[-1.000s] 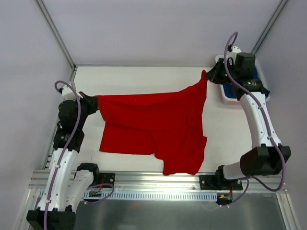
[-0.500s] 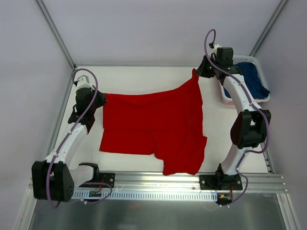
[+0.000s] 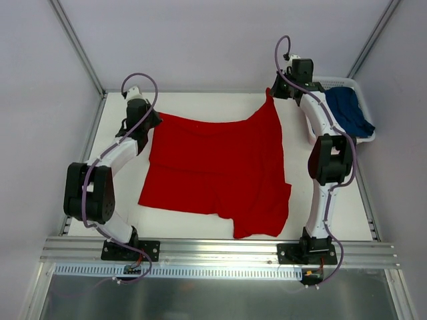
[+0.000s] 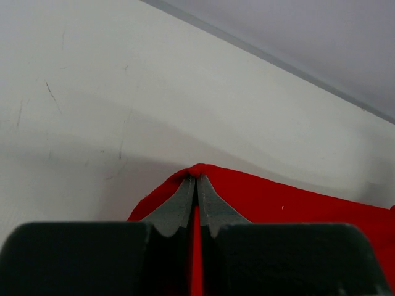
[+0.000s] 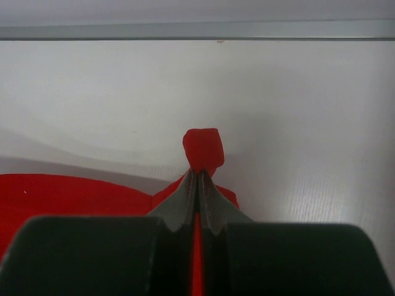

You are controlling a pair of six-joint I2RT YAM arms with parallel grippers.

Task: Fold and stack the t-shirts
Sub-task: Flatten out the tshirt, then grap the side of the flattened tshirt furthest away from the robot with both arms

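Nearest, at 6 o'clock in the overhead view, the metal rail [image 3: 213,250] carries both arm bases along the edge of the white table [image 3: 193,101]. Just beyond it the red t-shirt [image 3: 217,170] lies spread across the middle of the table. One flap reaches toward 5 o'clock and comes closest to the rail, while the rest of the near hem runs back toward 8 o'clock. Farther in, the cloth widens, and its far edge runs between the two grippers, dipping slightly in the middle. At about 10 o'clock the left gripper [image 3: 152,119] pinches the far left corner. Its wrist camera shows the fingers pressed together at the tip [image 4: 196,179], with a fold of red cloth [image 4: 278,197] caught between them and bare table [image 4: 123,92] behind. At about 1 o'clock the right gripper [image 3: 270,93] holds the far right corner, which is drawn up to a peak. In that wrist view the fingers close tight [image 5: 199,174] on the cloth, and a small red tab [image 5: 202,148] pokes out past the tips. Farthest right, at 2 o'clock, a white basket [image 3: 363,139] holds the crumpled navy t-shirt [image 3: 348,110], well apart from the red one.
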